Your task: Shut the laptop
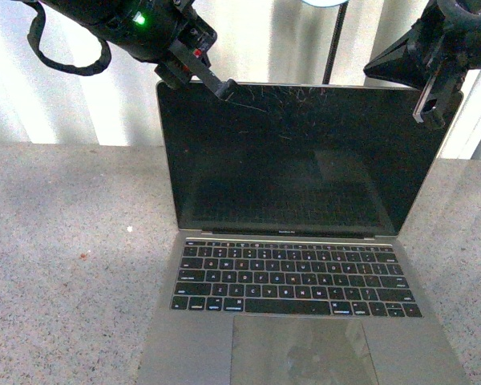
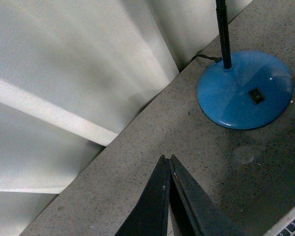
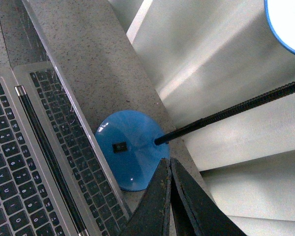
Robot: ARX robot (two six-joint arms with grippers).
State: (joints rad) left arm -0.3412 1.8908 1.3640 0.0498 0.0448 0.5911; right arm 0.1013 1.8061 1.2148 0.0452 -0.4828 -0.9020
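The left gripper (image 1: 223, 87) has its fingers pressed together. From the front its tip sits right at the top edge of the lid, left of centre, apparently touching it. The right gripper (image 1: 427, 108) is also pinched closed and hangs by the lid's upper right corner. I can't tell if it makes contact.

Below them the laptop (image 1: 293, 200) stands fully open on the speckled countertop (image 1: 64, 265). Its scratched black screen is about upright and faces the robot, with the keyboard and trackpad nearest the camera. Behind the lid, close to its back, is a blue desk lamp (image 2: 243, 93) with a thin black stem rising from the base.

I see three risks. A closed fingertip could slip off that thin edge or drag across the glass. A push from one side only could twist the lid or shove the whole machine along the counter. If the lid is let go too early, it could slam down onto the keys.
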